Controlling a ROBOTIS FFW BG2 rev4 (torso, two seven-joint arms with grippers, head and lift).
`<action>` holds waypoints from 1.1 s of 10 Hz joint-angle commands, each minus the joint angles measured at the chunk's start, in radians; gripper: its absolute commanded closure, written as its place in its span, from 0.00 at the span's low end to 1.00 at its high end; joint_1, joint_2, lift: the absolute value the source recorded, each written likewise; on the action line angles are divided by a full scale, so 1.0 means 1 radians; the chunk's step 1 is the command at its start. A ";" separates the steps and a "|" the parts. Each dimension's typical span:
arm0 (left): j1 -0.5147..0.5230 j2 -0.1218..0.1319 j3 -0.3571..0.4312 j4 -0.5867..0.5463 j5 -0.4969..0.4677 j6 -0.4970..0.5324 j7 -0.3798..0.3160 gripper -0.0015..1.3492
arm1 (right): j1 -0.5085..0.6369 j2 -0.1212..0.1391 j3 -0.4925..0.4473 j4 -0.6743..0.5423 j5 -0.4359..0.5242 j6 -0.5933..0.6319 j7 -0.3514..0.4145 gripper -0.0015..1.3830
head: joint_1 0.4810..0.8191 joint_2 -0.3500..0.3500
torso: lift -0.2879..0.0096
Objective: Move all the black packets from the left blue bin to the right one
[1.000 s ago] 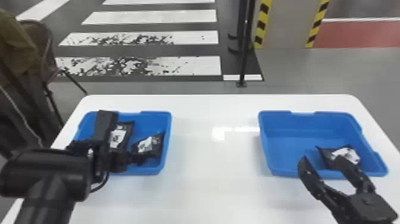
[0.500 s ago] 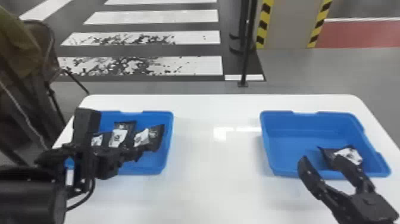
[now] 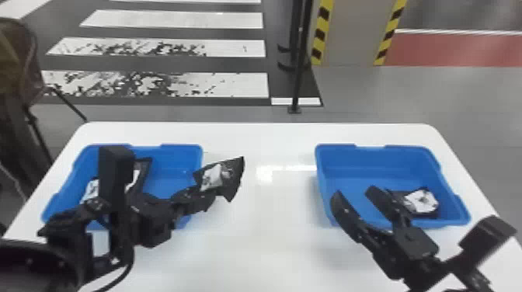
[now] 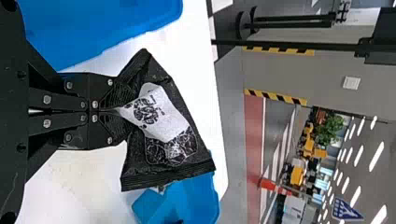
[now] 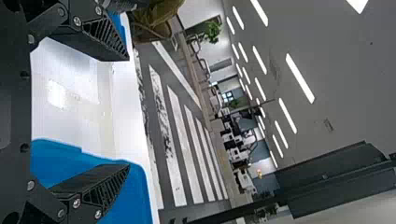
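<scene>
Status of the transfer: partly complete. The left blue bin point(image 3: 180, 147) serves as the reference position on the counter point(image 3: 272, 233). The right blue bin point(image 3: 408, 148) stands well apart, to the right of the left blue bin.

The left end effector point(image 4: 122, 111) is closed on one end of a black packet point(image 3: 219, 176). The gripped end is pinched and creased, while the wide end projects free. This packet is tilted, above the counter and just beyond the right wall of the left blue bin. The right end effector point(image 3: 355, 194) is empty, its fingers spread wide, and is positioned at the near wall of the right blue bin, well to the right of the left blue bin.

Count of items: one delivered packet point(image 3: 421, 201) lies in the right blue bin. One packet is in transfer. At least two remain inside the left blue bin: a dark-edged packet point(image 3: 144, 171) and a second packet point(image 3: 90, 189) (both partly hidden by the left arm, so the exact count cannot be confirmed).

The step in hand is judged to be carriage of the held packet away from the left blue bin. The pinch covers only one end; the packet may swing or slip if moved abruptly.
</scene>
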 commanded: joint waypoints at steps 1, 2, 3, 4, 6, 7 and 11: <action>0.000 0.000 -0.045 0.000 0.025 -0.002 0.001 0.89 | -0.053 -0.017 0.053 0.032 -0.031 0.004 0.002 0.16 | 0.63 0.45 | 0.50; -0.005 0.000 -0.065 0.002 0.037 0.000 0.004 0.89 | -0.075 -0.017 0.067 0.047 -0.035 0.004 0.004 0.16 | 0.63 0.45 | 0.50; -0.013 0.000 -0.083 0.005 0.049 0.003 0.006 0.89 | -0.092 -0.019 0.081 0.057 -0.041 0.012 0.007 0.16 | 0.63 0.45 | 0.50; -0.020 0.000 -0.097 0.007 0.051 0.005 0.007 0.89 | -0.104 -0.020 0.099 0.062 -0.047 0.022 0.008 0.16 | 0.63 0.44 | 0.50; -0.049 0.002 -0.129 0.037 0.067 0.005 0.009 0.89 | -0.119 -0.029 0.141 0.064 -0.067 0.044 0.012 0.16 | 0.63 0.45 | 0.50; -0.064 0.002 -0.145 0.049 0.069 0.005 0.009 0.89 | -0.126 -0.032 0.155 0.067 -0.075 0.051 0.013 0.16 | 0.63 0.46 | 0.50; -0.084 0.002 -0.177 0.083 0.087 0.005 0.010 0.89 | -0.146 -0.042 0.201 0.069 -0.089 0.088 0.016 0.23 | 0.63 0.47 | 0.50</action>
